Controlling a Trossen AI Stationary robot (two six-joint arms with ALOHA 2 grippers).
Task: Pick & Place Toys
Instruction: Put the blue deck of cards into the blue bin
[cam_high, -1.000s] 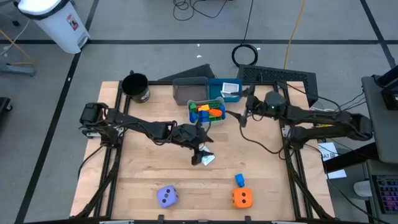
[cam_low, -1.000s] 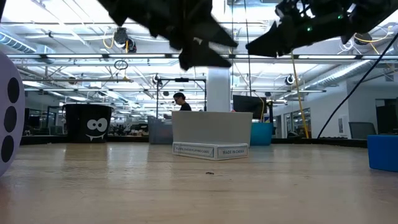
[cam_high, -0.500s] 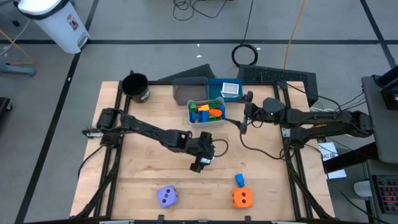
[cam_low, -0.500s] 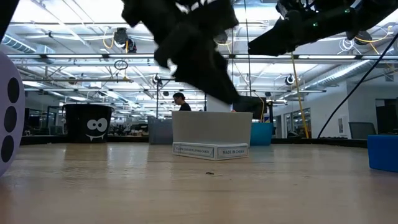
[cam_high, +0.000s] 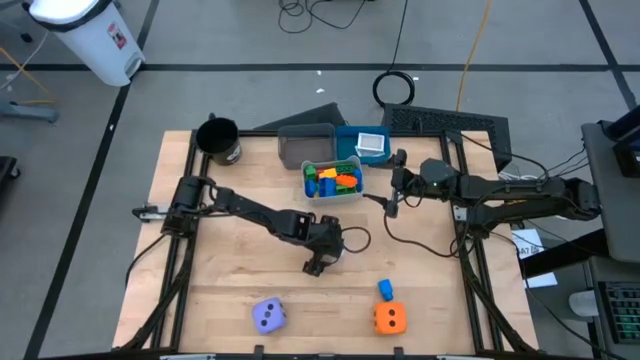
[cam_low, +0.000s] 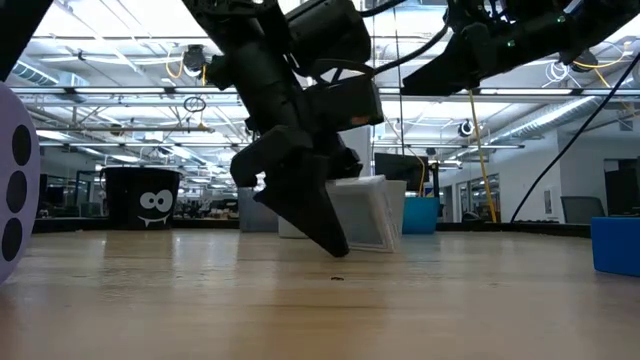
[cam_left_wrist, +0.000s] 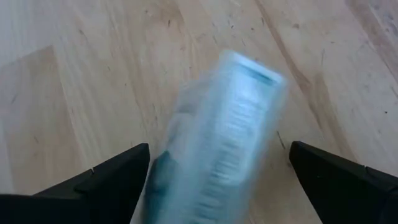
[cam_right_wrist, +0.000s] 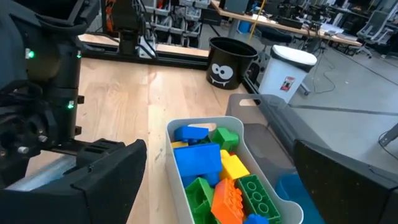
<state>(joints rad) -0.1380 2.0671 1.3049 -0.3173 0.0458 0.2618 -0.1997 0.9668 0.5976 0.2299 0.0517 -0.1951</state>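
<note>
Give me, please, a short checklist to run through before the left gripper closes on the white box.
1. White box between the left gripper's fingers: ok.
2. Left gripper open: ok.
3. Box lying flat: not ok, it is tilted in the low view.
4. Right gripper away from the box, by the bin: ok.
5. Purple die and orange die clear of the box: ok.

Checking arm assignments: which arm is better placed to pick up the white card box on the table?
Left. The left gripper is down at the white card box, fingers straddling it; the right gripper hangs beside the block bin.
</note>
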